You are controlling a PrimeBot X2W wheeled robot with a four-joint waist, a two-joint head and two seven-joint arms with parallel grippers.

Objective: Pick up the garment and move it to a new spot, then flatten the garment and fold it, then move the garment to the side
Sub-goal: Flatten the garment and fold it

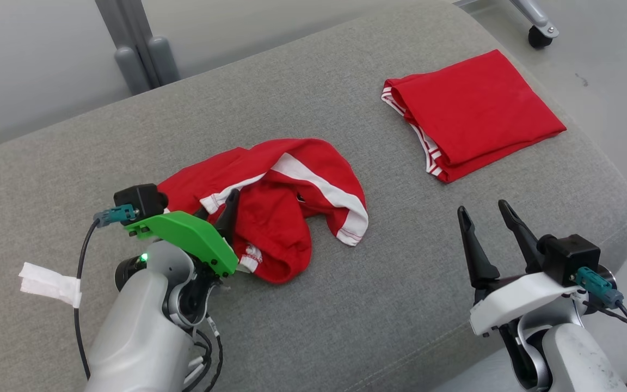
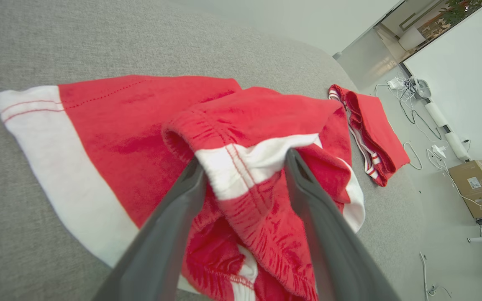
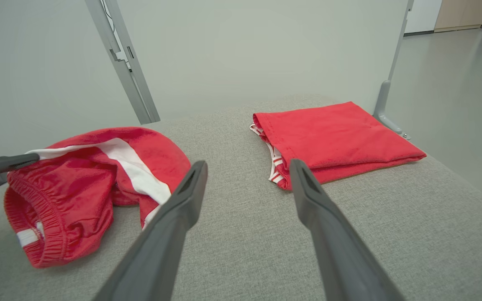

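**Left hand straddles crumpled red garment on grey seat**

A crumpled red garment [image 1: 281, 201] with white bands lies mid-seat on a grey upholstered seat [image 1: 346, 305], toward its near edge. The left hand [image 1: 218, 211] is open, its fingers either side of a raised fold, not pinching it. The right hand [image 1: 482, 208] hovers open by the near right corner. Closing deep on the fold, then lifting straight up, should work best. The heap's long axis runs left to right. Its elastic waistband faces the near edge, and a white-banded hem points right.
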